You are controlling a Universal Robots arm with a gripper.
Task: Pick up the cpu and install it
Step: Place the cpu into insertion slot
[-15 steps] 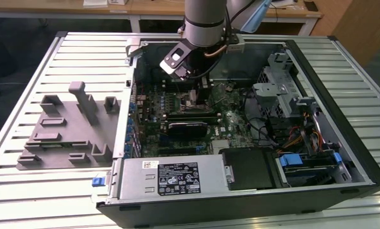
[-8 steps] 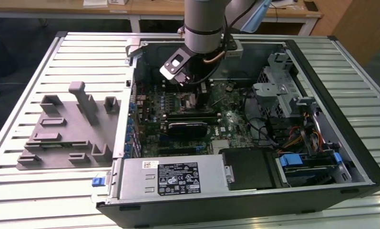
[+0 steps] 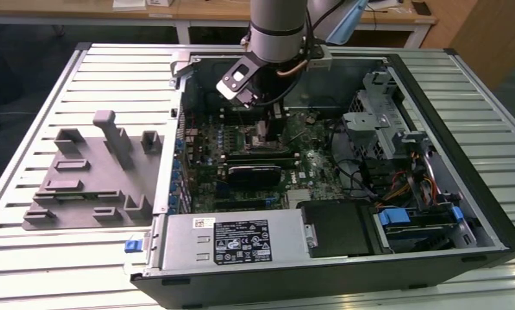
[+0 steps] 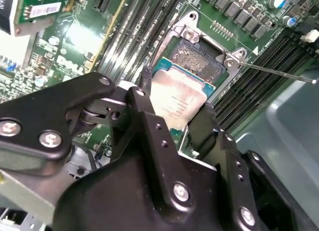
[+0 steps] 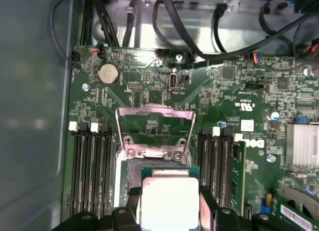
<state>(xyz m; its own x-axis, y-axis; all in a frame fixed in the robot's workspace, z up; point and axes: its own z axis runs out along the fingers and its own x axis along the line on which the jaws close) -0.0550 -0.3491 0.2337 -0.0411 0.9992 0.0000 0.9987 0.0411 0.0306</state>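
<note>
Counter (image 3: 33,258) carried an open computer case (image 3: 468,152), its green motherboard (image 5: 149,94) facing up. Inside, the tool (image 4: 174,111) pinched the cpu (image 5: 170,198) by two opposite edges, at the open socket (image 4: 197,56), beside its raised load plate (image 5: 154,114).

The cpu (image 4: 178,99) is a small flat square chip with a dull silver-grey metal lid and a thin green rim. In both wrist views it sits level between the black fingers (image 4: 144,104) of the hand (image 4: 174,112), which grip its two opposite edges. It lies over the near part of the open socket (image 4: 197,56) on the motherboard (image 5: 149,91); whether it touches the socket cannot be told.
</note>
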